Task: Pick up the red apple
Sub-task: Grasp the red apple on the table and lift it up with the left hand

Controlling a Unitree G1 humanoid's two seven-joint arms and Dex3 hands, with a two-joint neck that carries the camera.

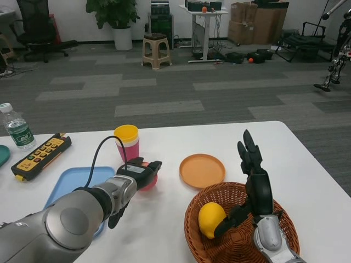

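Apple: we judge the red apple firm, smooth, light; best wrapped around its middle.
Left hand: fingers open beside it.
Right hand: fingers spread, holding nothing.

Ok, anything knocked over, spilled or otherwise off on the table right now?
Nothing stands out. The stacked cups and water bottle stand upright, the orange plate lies flat, and the lemon sits in the basket. The left hand covers the red apple.
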